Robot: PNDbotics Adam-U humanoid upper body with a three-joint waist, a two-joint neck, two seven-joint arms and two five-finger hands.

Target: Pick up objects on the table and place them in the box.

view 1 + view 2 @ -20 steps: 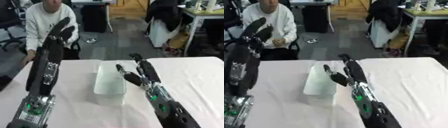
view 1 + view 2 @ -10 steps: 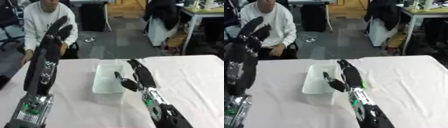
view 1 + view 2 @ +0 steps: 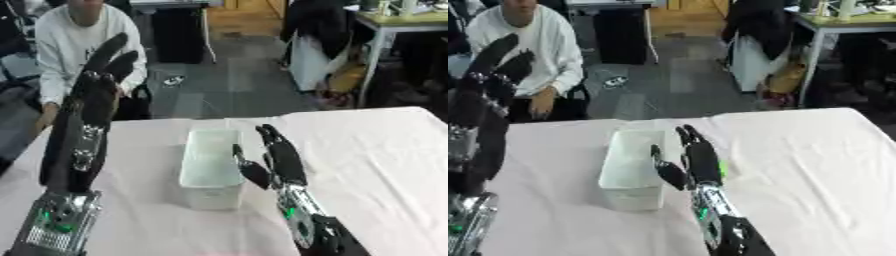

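Observation:
The box (image 3: pixel 210 169) is a translucent white tub standing mid-table, its long side running away from me. My right hand (image 3: pixel 280 161) stands upright just right of it, open, fingers straight and pointing up, thumb toward the box wall, holding nothing. A small green patch (image 3: pixel 723 169) shows right behind that hand on the cloth; its shape is hidden. My left hand (image 3: pixel 101 85) is raised high at the left, open with straight fingers, well above the table and apart from the box. I cannot make out the box's contents.
A pale pink cloth (image 3: pixel 376 160) covers the table. A seated person in white (image 3: pixel 74 42) is beyond the far left edge, and a desk (image 3: pixel 402 25) with dark clothing stands at the back right.
My right hand has shifted slightly left, closer to the box's right wall, and sits a little lower. The left arm stays raised.

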